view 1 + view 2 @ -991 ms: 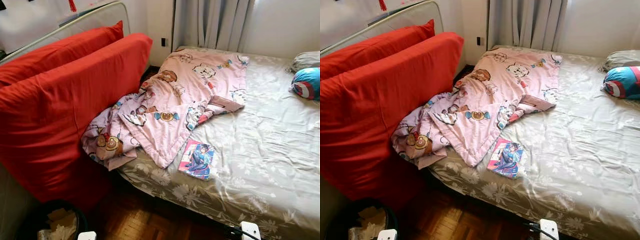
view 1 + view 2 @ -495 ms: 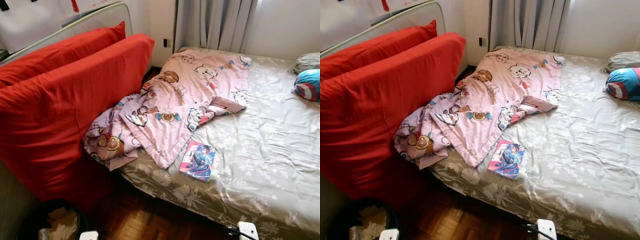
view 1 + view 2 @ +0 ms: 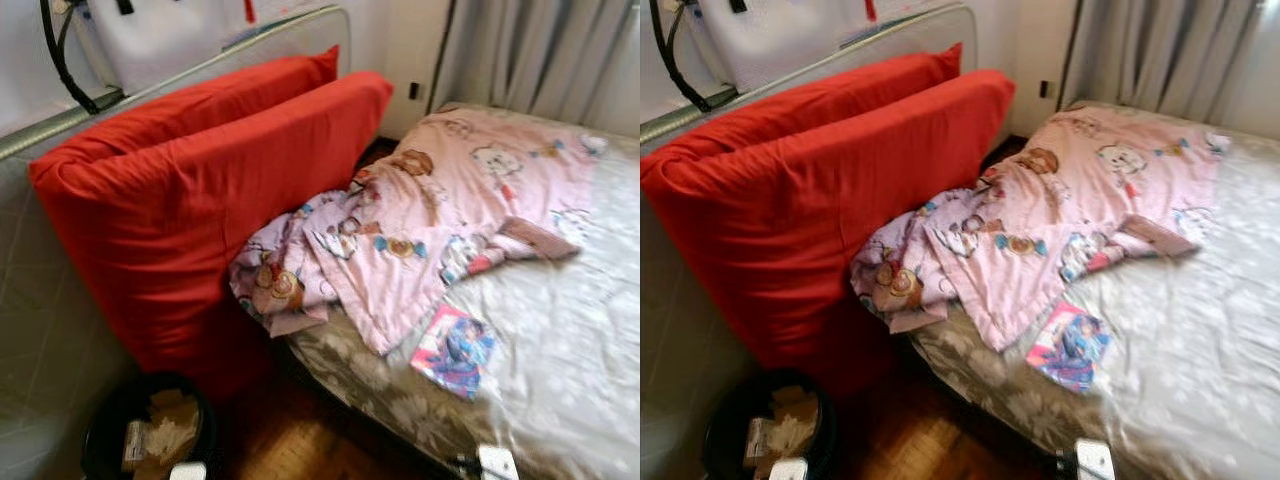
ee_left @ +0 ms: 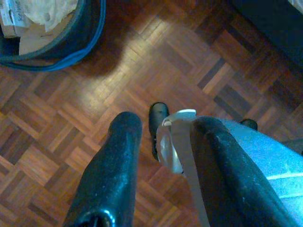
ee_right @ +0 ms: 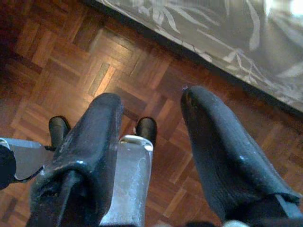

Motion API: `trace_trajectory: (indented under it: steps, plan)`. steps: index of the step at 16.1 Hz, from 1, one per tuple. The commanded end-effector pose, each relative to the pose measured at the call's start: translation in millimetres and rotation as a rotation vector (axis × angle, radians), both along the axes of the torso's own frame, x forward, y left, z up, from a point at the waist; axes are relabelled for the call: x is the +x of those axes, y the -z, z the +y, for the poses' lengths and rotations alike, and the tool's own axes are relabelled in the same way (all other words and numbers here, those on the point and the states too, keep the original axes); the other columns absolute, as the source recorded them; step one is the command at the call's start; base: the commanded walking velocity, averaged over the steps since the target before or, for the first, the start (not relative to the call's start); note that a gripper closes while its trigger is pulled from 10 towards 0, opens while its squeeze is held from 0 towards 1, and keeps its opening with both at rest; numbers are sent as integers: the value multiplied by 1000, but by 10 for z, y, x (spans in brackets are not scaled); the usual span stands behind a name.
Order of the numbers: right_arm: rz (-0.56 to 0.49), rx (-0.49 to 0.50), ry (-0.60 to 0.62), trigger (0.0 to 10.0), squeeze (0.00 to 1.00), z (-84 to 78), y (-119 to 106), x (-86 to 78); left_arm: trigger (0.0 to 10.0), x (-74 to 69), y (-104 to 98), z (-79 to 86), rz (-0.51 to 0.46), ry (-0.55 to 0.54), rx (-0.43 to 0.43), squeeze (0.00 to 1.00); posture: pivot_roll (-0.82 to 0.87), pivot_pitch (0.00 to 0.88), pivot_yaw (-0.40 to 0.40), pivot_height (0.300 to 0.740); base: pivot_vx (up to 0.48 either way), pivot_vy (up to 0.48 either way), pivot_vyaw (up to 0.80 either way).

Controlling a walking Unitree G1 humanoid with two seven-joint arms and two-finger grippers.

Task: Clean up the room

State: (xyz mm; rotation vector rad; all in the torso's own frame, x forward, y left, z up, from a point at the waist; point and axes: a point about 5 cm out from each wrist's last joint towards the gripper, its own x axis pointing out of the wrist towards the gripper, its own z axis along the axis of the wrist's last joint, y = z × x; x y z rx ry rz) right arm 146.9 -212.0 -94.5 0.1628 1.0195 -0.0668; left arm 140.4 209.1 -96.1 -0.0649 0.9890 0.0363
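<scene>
Moved: my head camera has swung to the left since a second ago. I now see more of the red cushions and the bin, and the blue pillow has slid out of my view. The things on the bed look just where they were.
Bed: big, with a grey flowery sheet. It fills the right side of what I see.
Red cushions: two big ones, standing on edge against the grey headboard, to the left of the bed.
Pink blanket: a cartoon blanket, all crumpled. It lies on the bed and one end hangs over the edge next to the red cushions.
Bin: dark and round, on the wooden floor below the cushions. It has paper scraps inside.
Comic book: small, flat on the sheet, just beside the low corner of the blanket, near the bed's edge.
Left gripper: hangs low over the wooden floor near the bin, fingers apart, holding nothing.
Right gripper: hangs over the floor beside the bed's edge, fingers apart, holding nothing.
</scene>
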Motion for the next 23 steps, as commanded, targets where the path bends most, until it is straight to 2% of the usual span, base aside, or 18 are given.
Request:
trace_trajectory:
  steps: [1, 7, 9, 11, 12, 13, 14, 15, 16, 17, 19, 20, 22, 23]
  plan:
    - [8, 13, 21, 10000, 0, 11, 12, -22, 10000, -18, 3, 21, 6, -1, 4, 0, -59, 3, 30, 740, 281, 0, 0]
    - [5, 2, 22, 10000, 0, -1, 6, -10, 10000, 19, -28, 101, -9, -5, 15, 0, -55, 14, 24, 740, 188, 0, 0]
    - [-12, -5, 32, 10000, 0, -10, -3, 2, 10000, 94, -55, 55, -57, -3, 5, 0, -52, 18, 22, 740, 0, 0, 0]
    - [-50, -3, 44, 10000, 0, -14, -20, 27, 10000, 258, -130, 16, -144, -19, 6, 0, -52, 18, 22, 740, 0, 0, 0]
    - [-81, -10, 28, 10000, 0, -14, -38, 52, 10000, 392, -205, 26, -215, -41, -3, 0, -54, 22, 23, 740, 0, 0, 0]
    - [-94, -10, 31, 10000, 0, -14, -44, 61, 10000, 451, -237, 37, -234, -46, -6, 0, -55, 23, 24, 740, 0, 0, 0]
    - [-153, -7, 61, 10000, 0, -19, -72, 90, 10000, 661, -361, 44, -313, -46, -20, 0, -56, 25, 25, 740, 0, 0, 0]
    - [-158, -8, 62, 10000, 0, -20, -75, 93, 10000, 678, -372, 42, -320, -44, -21, 0, -56, 25, 25, 740, 0, 0, 0]
    - [-208, -14, 66, 10000, 0, -24, -103, 117, 10000, 894, -550, 54, -449, -19, -24, 0, -63, 32, 28, 740, 0, 0, 0]
    - [-240, -12, 68, 10000, 0, -22, -120, 131, 10000, 1024, -688, 56, -550, -4, -27, 0, -66, 34, 29, 740, 0, 0, 0]
    - [-268, -20, 51, 10000, 0, -20, -137, 142, 10000, 1145, -918, 32, -708, 19, -25, 0, -74, 32, 31, 740, 0, 0, 0]
    - [-285, -25, 48, 10000, 0, -20, -146, 144, 10000, 1147, -1056, -12, -788, 23, -30, 0, -80, 33, 32, 740, 0, 0, 0]
    - [-311, -29, 68, 10000, 0, -35, -160, 142, 10000, 1094, -1216, -37, -856, 23, -26, 0, -81, 32, 29, 740, 0, 0, 0]
    - [-413, -40, 63, 10000, 0, -12, -264, 304, 10000, 1043, -1286, -42, -879, 43, -8, 0, -85, 29, 27, 740, 0, 0, 0]
